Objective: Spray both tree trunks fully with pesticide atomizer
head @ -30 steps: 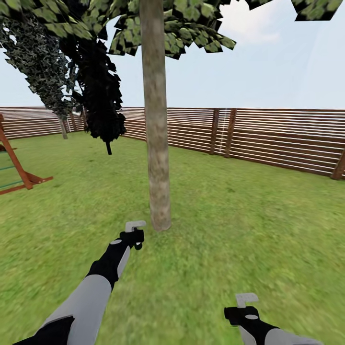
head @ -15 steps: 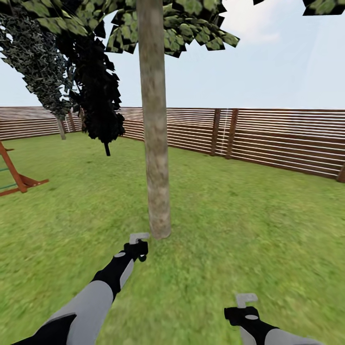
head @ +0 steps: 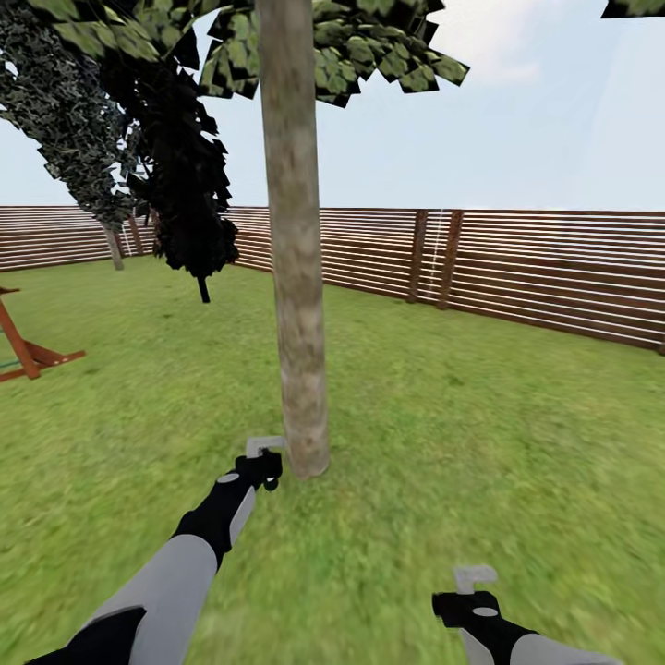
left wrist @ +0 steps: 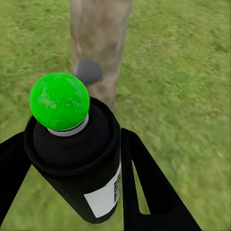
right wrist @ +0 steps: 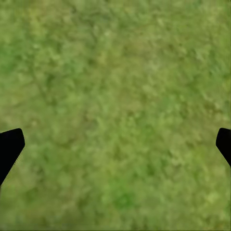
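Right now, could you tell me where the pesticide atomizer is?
The pesticide atomizer sits clamped in the left gripper, low at the left of the head view, right beside the base of the tree trunk.

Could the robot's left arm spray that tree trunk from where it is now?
Probably yes. The left gripper, shut on the pesticide atomizer, sits low beside the base of the tree trunk, with only grass between them. The trunk's upper part looks harder to reach.
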